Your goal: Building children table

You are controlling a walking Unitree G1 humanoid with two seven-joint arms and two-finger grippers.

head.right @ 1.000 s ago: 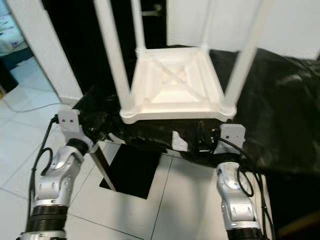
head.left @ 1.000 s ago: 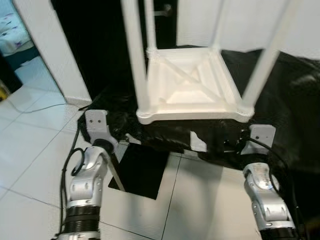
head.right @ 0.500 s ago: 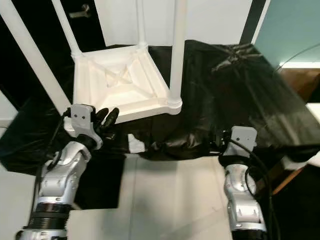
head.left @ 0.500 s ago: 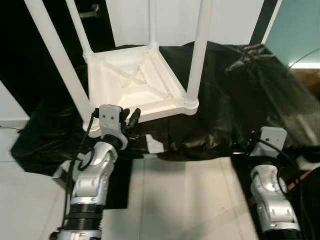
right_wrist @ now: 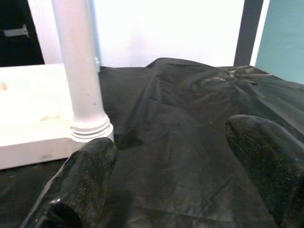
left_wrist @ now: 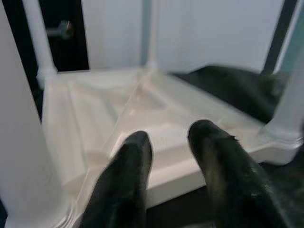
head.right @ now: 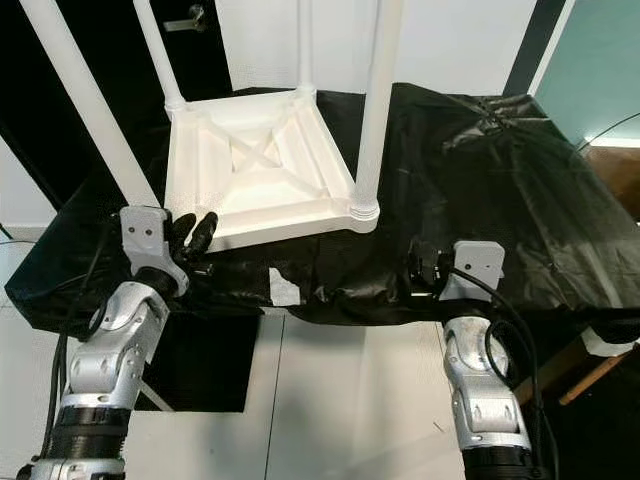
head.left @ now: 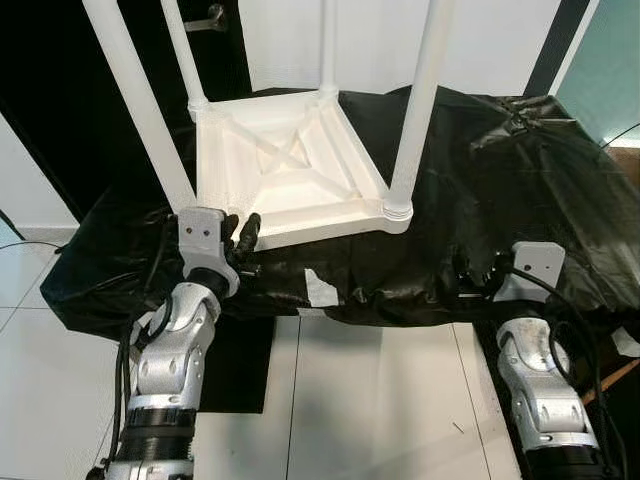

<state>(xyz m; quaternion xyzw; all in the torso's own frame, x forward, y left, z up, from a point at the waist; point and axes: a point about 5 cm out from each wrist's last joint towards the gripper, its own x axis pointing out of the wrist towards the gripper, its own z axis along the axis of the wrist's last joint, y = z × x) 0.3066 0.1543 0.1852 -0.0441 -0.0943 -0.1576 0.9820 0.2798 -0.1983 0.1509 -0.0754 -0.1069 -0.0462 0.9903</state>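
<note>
No text, label, brand, number or sign can be read on anything in these views; the white plastic table [head.left: 290,175], the black sheet [head.left: 520,200] under it and the walls all show plain surfaces.

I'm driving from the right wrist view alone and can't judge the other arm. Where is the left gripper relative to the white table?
Observer: The left gripper is at the near edge of the upturned white table, by its near left corner.
Operator: Are its fingers around anything?
Observer: No. In the left wrist view the fingers are parted, with the table's edge just beyond them.
Operator: How many legs are on the table?
Observer: Four white legs stand up from the corners; your view has one.
Operator: And my gripper?
Observer: The right gripper is open at the near edge of the black sheet, apart from the table.
</note>
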